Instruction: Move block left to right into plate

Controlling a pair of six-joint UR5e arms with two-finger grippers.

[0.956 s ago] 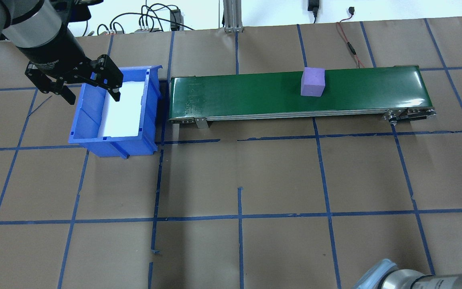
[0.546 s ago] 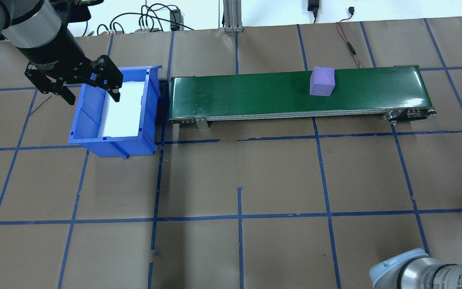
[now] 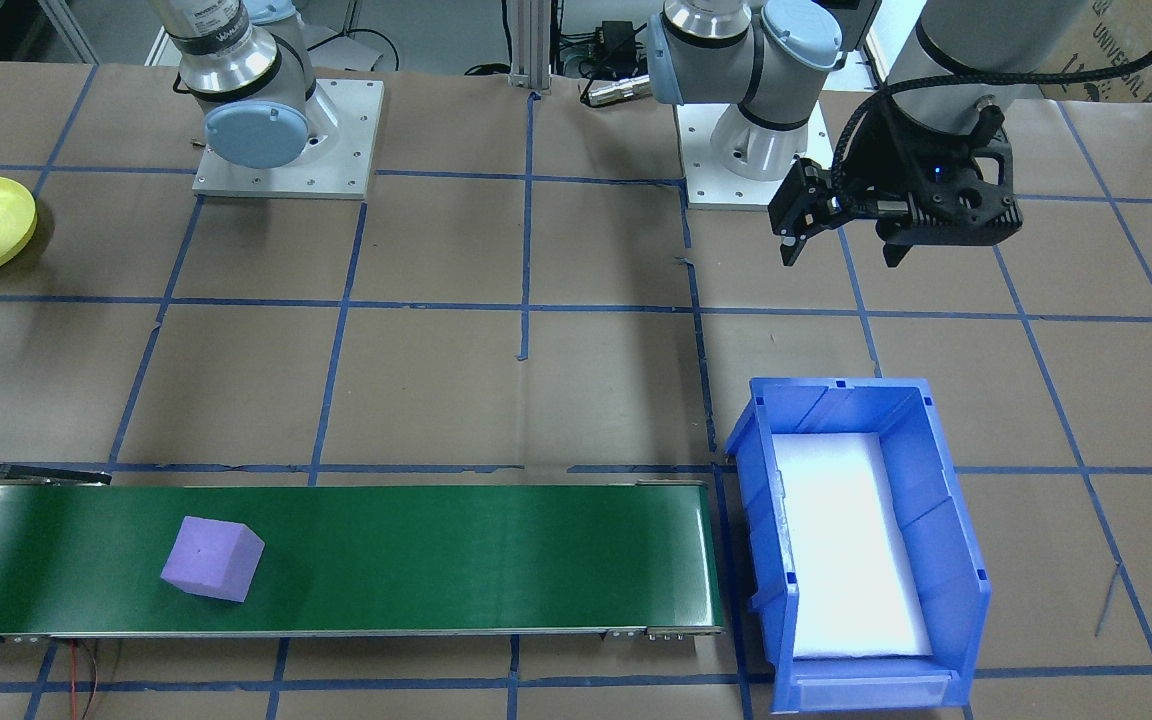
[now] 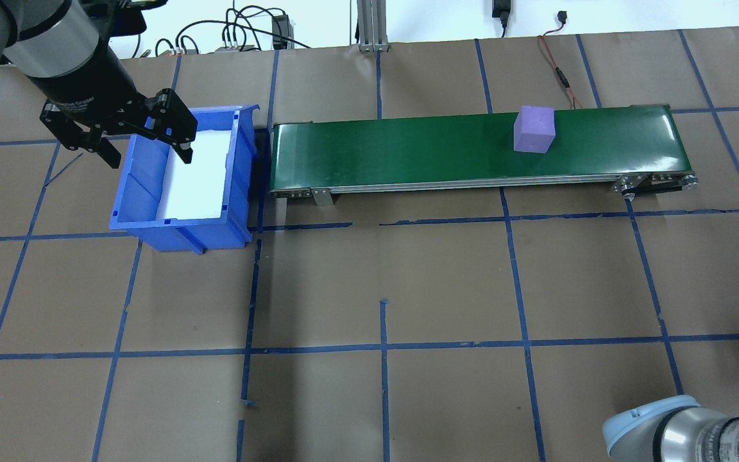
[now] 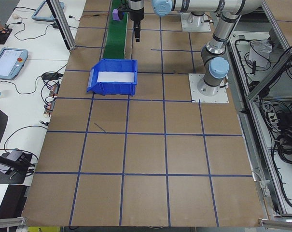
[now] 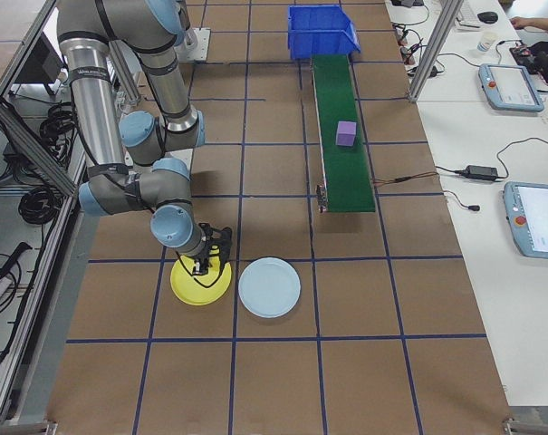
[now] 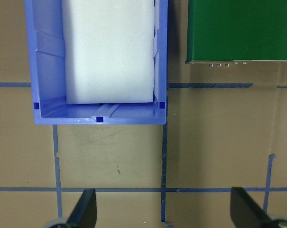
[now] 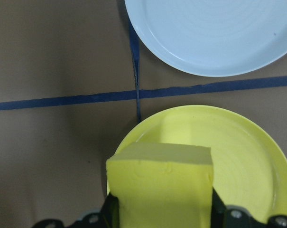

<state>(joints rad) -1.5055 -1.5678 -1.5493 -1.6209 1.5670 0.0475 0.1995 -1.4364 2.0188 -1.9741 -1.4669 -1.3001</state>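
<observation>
The purple block (image 4: 534, 129) sits on the green conveyor belt (image 4: 408, 151) toward its right end, well apart from the blue bin (image 4: 151, 221) at the belt's left end. The left gripper (image 4: 116, 131) hangs over the bin's outer wall, fingers spread wide and empty. The right gripper (image 8: 162, 213) has its fingers closed on a yellow block (image 8: 160, 183) over the yellow plate (image 8: 257, 156), apparently placing it there; the pale blue plate (image 8: 209, 33) lies just beside.

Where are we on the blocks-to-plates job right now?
Done: the blue bin holds only its white liner. In hand: the right gripper is shut on the yellow block over the yellow plate, not released. Left: the purple block is on the green conveyor; the light blue plate is empty. The left gripper hangs open.
</observation>
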